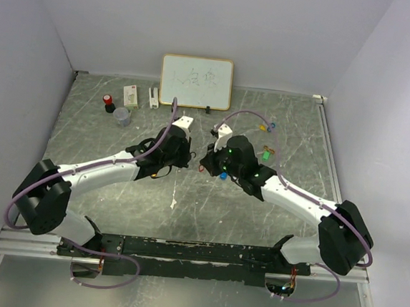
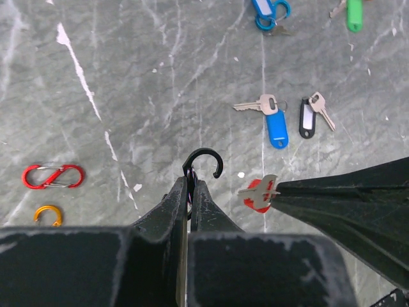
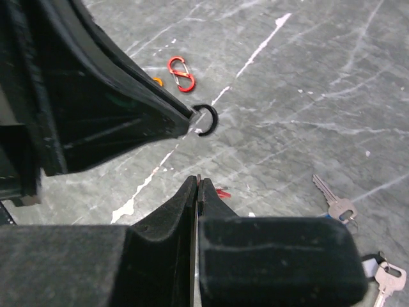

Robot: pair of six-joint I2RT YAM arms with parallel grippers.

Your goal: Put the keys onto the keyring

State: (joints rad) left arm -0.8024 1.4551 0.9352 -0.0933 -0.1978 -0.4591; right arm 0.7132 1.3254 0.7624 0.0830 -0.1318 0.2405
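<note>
My left gripper (image 2: pixel 190 182) is shut on the keyring (image 2: pixel 204 161), a black ring with an open gap that sticks up from its tips. My right gripper (image 3: pixel 198 182) is shut on a silver key (image 2: pixel 261 188) with a red tag (image 3: pixel 222 191) hanging under it. This key is held just to the right of the ring, a small gap apart. In the top view the two grippers (image 1: pixel 188 154) (image 1: pixel 206 161) meet at the table's middle. More keys lie flat on the table: one with a blue tag (image 2: pixel 276 125), one with a black tag (image 2: pixel 307 119) and a green tag (image 2: pixel 354 15).
A red S-shaped clip (image 2: pixel 52 176) and an orange clip (image 2: pixel 48 214) lie left of the left gripper. A blue clip with a tag (image 2: pixel 269 10) sits further off. A whiteboard (image 1: pixel 196 82) and small items (image 1: pixel 109 103) stand along the back wall.
</note>
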